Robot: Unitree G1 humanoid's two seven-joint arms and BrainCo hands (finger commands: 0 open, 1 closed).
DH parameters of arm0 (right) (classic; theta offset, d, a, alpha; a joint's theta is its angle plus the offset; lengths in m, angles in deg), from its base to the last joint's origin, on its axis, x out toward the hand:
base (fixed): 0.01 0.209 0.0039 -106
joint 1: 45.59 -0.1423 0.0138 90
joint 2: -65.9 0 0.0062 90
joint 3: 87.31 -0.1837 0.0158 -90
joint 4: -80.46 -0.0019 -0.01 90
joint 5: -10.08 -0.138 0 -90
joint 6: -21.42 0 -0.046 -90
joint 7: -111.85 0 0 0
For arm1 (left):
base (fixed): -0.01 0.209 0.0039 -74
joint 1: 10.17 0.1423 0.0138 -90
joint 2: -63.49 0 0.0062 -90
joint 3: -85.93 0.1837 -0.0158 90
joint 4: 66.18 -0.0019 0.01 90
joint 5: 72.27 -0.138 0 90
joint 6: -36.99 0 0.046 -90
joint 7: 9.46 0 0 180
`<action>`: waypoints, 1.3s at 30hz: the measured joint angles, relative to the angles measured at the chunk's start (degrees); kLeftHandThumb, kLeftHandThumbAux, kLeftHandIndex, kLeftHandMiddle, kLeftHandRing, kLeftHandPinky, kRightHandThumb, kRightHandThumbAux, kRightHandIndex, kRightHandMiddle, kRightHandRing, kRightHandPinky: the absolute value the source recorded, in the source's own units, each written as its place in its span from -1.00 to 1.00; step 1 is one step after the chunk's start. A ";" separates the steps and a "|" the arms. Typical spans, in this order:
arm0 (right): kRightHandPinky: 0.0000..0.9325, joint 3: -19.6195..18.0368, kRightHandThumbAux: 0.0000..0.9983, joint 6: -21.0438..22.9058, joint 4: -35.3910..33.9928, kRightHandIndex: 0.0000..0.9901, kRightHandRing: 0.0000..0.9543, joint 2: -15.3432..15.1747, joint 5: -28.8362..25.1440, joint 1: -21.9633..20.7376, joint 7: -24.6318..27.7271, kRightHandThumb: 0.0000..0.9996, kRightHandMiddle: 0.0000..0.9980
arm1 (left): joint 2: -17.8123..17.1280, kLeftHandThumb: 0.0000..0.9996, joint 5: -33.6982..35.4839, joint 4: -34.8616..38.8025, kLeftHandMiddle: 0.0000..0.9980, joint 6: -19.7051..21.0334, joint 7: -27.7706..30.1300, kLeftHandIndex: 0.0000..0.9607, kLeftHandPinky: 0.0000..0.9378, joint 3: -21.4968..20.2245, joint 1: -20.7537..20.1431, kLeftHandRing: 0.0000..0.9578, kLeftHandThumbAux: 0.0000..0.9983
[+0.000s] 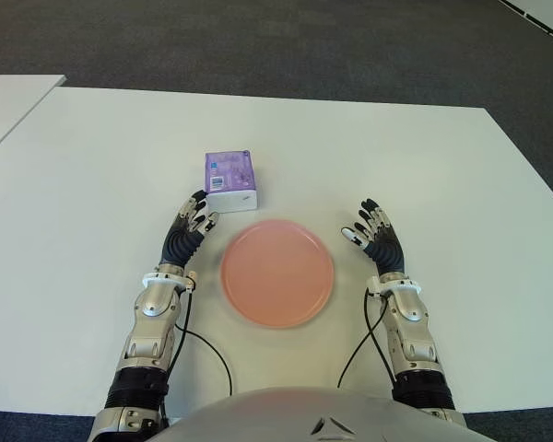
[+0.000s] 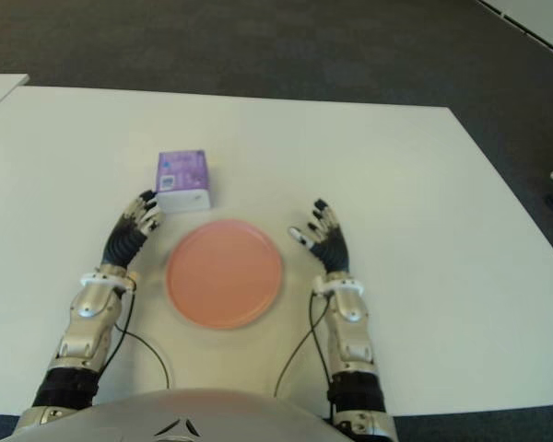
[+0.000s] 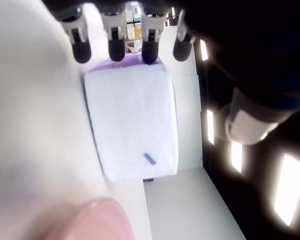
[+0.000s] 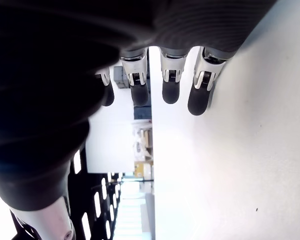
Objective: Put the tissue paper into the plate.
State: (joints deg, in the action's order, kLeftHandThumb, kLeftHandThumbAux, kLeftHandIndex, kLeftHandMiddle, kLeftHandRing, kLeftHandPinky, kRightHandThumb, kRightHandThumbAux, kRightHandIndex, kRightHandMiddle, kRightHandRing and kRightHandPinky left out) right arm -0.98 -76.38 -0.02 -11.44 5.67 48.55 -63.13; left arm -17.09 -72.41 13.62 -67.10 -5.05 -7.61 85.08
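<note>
A purple and white tissue pack (image 1: 230, 180) lies on the white table (image 1: 92, 175), just beyond the pink plate (image 1: 277, 273). My left hand (image 1: 194, 219) is left of the plate, its spread fingertips close to the pack's near left corner and holding nothing. In the left wrist view the pack (image 3: 132, 127) fills the middle, just past the fingertips (image 3: 115, 47). My right hand (image 1: 373, 230) shows right of the plate, fingers extended and empty. The plate holds nothing.
The table's far edge (image 1: 258, 97) borders dark carpet. A second white table (image 1: 9, 101) stands at the far left. Thin black cables (image 1: 207, 350) run from both wrists across the table near my body.
</note>
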 measured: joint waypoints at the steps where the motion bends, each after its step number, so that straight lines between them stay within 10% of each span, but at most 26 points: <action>1: -0.87 0.01 0.58 0.00 -0.02 -1.00 -0.96 0.01 0.00 0.01 -0.01 -0.93 -0.96 | 0.00 -1.00 0.01 0.00 -1.00 0.00 0.00 -1.00 -1.00 -0.02 0.00 -1.00 0.06; 39: -0.85 0.06 0.60 -0.76 1.65 -0.99 -0.96 0.23 0.22 -1.16 -0.59 -0.93 -0.96 | -2.12 -1.00 0.05 -1.51 -1.00 -0.57 -1.67 -1.00 -1.00 -3.66 -5.18 -1.00 0.17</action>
State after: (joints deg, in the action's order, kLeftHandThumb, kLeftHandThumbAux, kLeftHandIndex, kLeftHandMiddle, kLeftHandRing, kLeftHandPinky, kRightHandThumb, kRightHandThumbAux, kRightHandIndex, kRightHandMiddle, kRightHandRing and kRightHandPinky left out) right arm -0.92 -77.14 1.63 -11.21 5.89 47.39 -63.72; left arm -19.21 -72.36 12.11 -67.67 -6.73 -11.27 79.90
